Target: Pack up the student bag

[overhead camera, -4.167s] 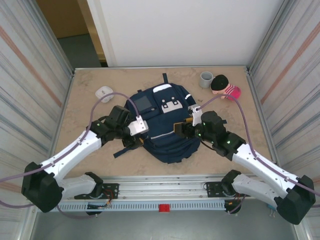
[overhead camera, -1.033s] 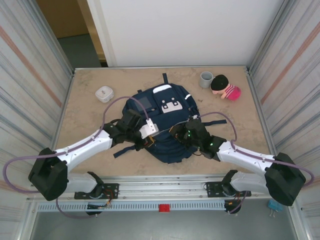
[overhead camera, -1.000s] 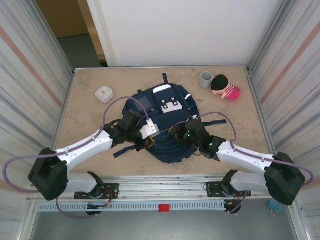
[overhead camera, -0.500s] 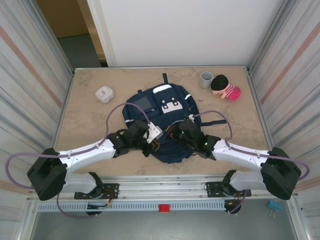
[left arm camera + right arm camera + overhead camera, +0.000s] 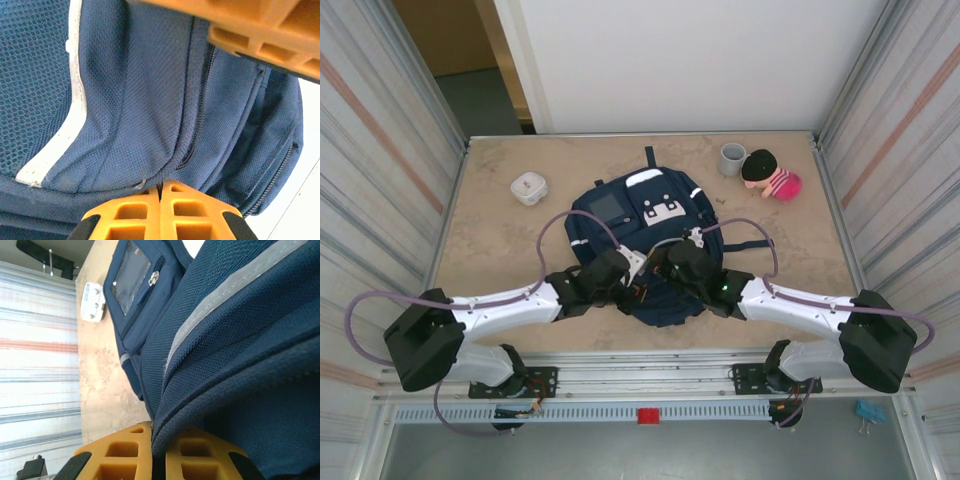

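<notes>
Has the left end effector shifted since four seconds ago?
Yes. The left end effector has moved toward the near edge of the table and rightward, farther from the small white box.

Setting: robot test cell, lab-type | Evidence: beige stone-look counter (image 5: 485, 240) boxed in by ribbed side panels (image 5: 370, 150) and a white back board (image 5: 690, 60) | aluminium rail (image 5: 650, 382) along the near edge | left arm (image 5: 505, 303) and right arm (image 5: 800, 303) bolted there

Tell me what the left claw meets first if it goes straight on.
The student bag: the shut left claw has its tips right at the navy fabric beside a zipper line, so it would likely press into the bag at once. Whether they already touch is unclear.
</notes>
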You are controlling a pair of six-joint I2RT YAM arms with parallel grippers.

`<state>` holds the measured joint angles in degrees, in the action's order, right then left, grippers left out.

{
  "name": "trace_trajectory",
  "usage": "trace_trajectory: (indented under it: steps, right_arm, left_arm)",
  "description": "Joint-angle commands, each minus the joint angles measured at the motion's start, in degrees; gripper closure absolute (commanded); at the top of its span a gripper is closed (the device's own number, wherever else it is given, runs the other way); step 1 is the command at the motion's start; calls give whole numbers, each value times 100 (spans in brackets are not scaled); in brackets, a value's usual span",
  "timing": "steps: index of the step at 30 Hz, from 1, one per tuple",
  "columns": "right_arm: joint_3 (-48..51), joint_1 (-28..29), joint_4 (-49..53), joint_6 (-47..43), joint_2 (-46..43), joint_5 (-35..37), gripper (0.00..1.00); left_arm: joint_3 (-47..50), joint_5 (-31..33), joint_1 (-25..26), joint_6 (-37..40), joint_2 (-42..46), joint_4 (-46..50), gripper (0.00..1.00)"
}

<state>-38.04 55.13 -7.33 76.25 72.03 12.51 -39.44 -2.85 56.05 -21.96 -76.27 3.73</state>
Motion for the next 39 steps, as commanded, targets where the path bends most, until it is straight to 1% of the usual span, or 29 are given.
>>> trace_trajectory:
  steps: [1,3,6,9,11,12,14,15,17,19,21,23,25,28,31,33,36,39]
  right_arm:
    - [-278,261,-224,-118,50,-501,90]
    - [-243,261,-152,-166,-37,-461,90]
    - [-178,223,3,-292,-234,-424,91]
    - [-223,103,248,-544,-398,-652,90]
    - [-318,21,562,-730,-501,-715,91]
    - [-334,-11,655,-812,-542,-691,91]
    - [-328,-152,733,-1016,-584,-847,91]
    - [-318,-237,733,-1123,-617,-984,91]
    - [-294,-352,783,-1283,-715,-1127,91]
    - [-298,-434,856,-1522,-833,-1247,91]
    - [-356,-561,1013,-1778,-910,-1470,91]
    - [-467,-733,1252,-2086,-936,-1811,92]
    - [-527,-904,1453,-2286,-942,-2089,92]
    - [-518,-1162,1537,-2468,-1002,-2497,92]
    - [-519,-1305,1604,-2640,-1080,-2734,92]
    - [-554,-1362,1716,-2774,-1121,-2837,92]
    - [-581,-1471,1861,-2917,-1177,-2991,92]
    - [-585,-1604,1952,-2955,-1243,-3147,92]
  left_arm:
    - [-448,-154,138,-225,-52,-1331,97]
    - [-521,-122,140,-137,-43,-1175,92]
    - [-597,49,134,205,82,-817,78]
    - [-717,162,135,772,246,-370,62]
    - [-823,119,132,1298,366,-53,48]
    - [-846,152,138,1536,427,50,44]
    - [-790,363,119,1921,625,165,39]
    - [-739,334,95,2091,729,171,37]
    - [-622,92,-7,2556,981,174,31]
    - [-568,-289,-109,3061,1196,233,27]
    - [-602,-740,-234,3677,1359,475,24]
    - [-720,-1318,-379,4528,1459,976,24]
    - [-897,-1695,-480,5354,1425,1570,23]
    - [-1098,-1669,-643,6286,1188,2245,22]
    - [-1286,-1493,-873,6935,858,2616,20]
    - [-1296,-1346,-1055,7154,713,2455,20]
    - [-1285,-1768,-1389,7503,543,2176,24]
    - [-1268,-2052,-1448,7763,358,1965,23]
